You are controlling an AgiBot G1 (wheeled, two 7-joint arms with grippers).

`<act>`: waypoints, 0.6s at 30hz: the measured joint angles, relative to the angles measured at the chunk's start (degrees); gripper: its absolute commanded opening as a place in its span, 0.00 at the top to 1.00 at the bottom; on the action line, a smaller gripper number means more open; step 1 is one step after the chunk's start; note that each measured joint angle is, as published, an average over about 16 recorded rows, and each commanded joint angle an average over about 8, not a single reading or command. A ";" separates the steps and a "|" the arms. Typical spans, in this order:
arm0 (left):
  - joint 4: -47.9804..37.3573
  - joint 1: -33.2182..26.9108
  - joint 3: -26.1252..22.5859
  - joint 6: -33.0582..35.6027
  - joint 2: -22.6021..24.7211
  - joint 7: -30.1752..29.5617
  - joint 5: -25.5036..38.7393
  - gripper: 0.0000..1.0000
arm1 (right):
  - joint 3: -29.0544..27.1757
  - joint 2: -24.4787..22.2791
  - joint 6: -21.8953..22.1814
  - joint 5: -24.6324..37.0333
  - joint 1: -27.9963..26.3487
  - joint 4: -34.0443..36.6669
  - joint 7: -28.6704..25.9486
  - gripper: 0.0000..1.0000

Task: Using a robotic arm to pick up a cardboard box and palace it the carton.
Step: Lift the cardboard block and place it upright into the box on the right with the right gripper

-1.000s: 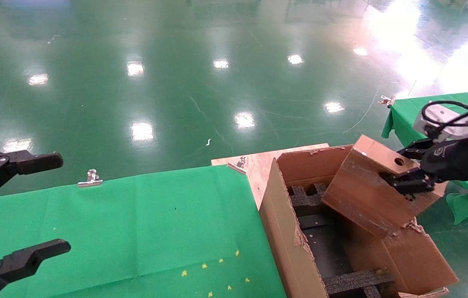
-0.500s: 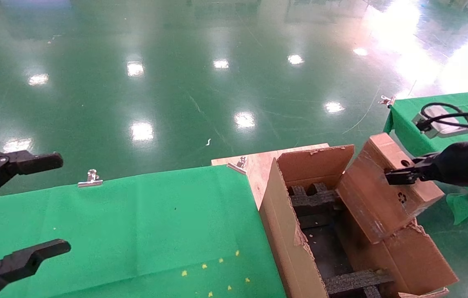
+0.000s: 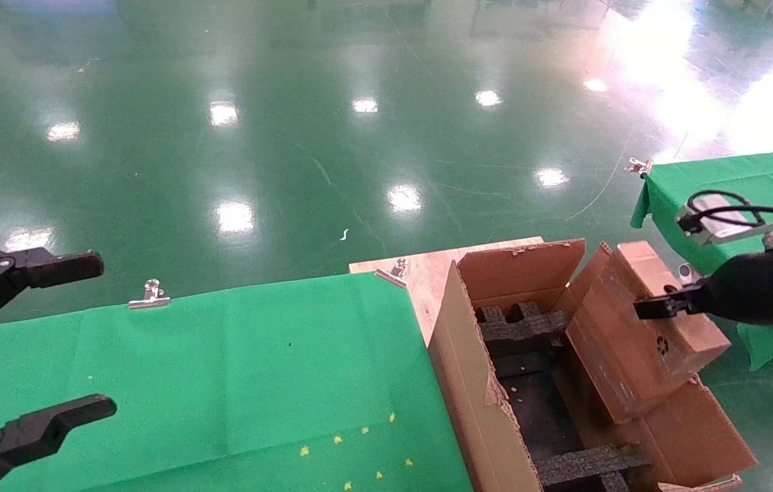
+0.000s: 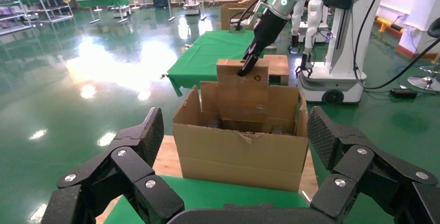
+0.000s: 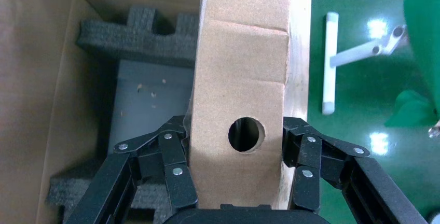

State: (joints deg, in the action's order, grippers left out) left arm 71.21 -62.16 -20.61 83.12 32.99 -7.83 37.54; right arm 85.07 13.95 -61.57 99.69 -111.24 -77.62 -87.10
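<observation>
Cardboard box [image 3: 639, 328] pinched in our right gripper [image 5: 236, 180], tilted over carton [image 3: 475, 383] at 3 o'clock | pick done; we judge lowering onto black foam [image 3: 523, 324] and release remain | left gripper [image 3: 24, 348] spread wide, idle at 9 o'clock

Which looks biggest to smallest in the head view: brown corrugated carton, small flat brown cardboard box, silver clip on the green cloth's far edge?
1. Large brown corrugated carton.
2. Small flat brown cardboard box, leaning in the carton, right gripper at it.
3. Silver clip, farther from the camera, yet plainly smallest.
</observation>
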 measured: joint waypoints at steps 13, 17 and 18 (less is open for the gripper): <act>0.00 0.00 0.00 0.00 0.00 0.00 0.00 0.00 | 1.62 -0.19 2.89 1.18 2.85 -0.12 -1.58 1.00; 0.00 0.00 0.00 0.00 0.00 0.00 0.00 0.00 | 2.13 0.09 4.37 1.63 3.90 -0.09 -2.19 1.00; 0.00 0.00 0.00 0.00 0.00 0.00 0.00 0.00 | 2.28 0.17 4.78 1.76 4.20 -0.08 -2.40 1.00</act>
State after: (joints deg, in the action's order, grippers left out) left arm 71.21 -62.16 -20.61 83.12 32.98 -7.83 37.54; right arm 87.35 14.13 -56.79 101.45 -107.04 -77.70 -89.50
